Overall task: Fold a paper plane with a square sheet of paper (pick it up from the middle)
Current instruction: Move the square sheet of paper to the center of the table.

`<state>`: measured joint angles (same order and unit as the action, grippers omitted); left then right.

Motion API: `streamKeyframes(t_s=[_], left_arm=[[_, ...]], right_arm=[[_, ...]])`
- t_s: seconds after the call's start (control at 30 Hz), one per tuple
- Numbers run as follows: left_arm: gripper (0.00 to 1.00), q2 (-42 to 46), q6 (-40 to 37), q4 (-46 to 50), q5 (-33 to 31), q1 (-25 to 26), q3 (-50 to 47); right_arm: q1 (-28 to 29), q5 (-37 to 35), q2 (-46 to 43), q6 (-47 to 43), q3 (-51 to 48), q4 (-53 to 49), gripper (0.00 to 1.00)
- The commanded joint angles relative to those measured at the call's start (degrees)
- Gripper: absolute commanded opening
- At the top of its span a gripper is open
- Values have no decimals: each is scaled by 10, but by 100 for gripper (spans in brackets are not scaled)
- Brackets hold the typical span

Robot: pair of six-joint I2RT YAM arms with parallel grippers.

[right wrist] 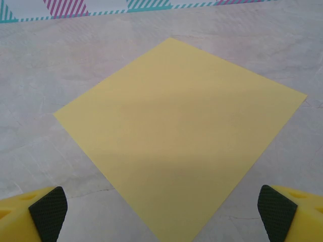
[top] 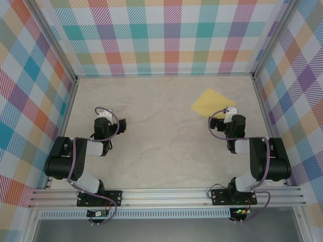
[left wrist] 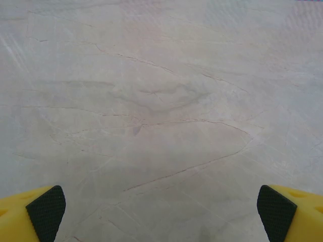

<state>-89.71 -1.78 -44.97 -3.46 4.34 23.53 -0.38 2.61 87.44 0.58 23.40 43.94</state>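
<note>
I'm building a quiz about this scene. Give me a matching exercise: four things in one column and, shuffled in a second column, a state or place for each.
Column one:
1. square sheet of paper
2. left gripper
3. right gripper
4. table

Column two:
A. open, above bare surface
B. pale, with a marble pattern
C. yellow, lying flat and unfolded
D. open, with the yellow square just ahead of it

Pairs: 1-C, 2-A, 3-D, 4-B

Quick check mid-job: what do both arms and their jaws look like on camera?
Both the left arm and right arm are black with pale grey link sections, purple cables looping near the wrists. Jaws are yellow, with black textured pads.
</note>
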Motion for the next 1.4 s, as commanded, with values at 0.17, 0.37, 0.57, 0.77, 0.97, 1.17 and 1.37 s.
streamKeyframes(t_s=[0.17, 0.37, 0.57, 0.77, 0.97, 1.17, 1.37], left_arm=[[100, 1, -4, -6, 8, -7, 9], [100, 1, -4, -4, 8, -7, 9], [100, 12, -14, -26, 22, -5, -7], [100, 81, -9, -3, 2, 1, -26], [100, 173, 63, 95, -25, -2, -37], [100, 274, 98, 222, -39, -6, -10], [100, 319, 256, 414, -78, -9, 71]], right_arm=[[2, 2, 1, -2, 7, 16, 100], [1, 5, 1, 0, 8, 15, 100], [1, 24, -2, -7, 3, 21, 100], [13, 22, -23, -24, -22, 49, 100], [13, 0, -80, -2, 59, -166, 100], [13, -19, -94, 36, 137, -336, 100], [11, -13, -43, 120, 260, -519, 100]])
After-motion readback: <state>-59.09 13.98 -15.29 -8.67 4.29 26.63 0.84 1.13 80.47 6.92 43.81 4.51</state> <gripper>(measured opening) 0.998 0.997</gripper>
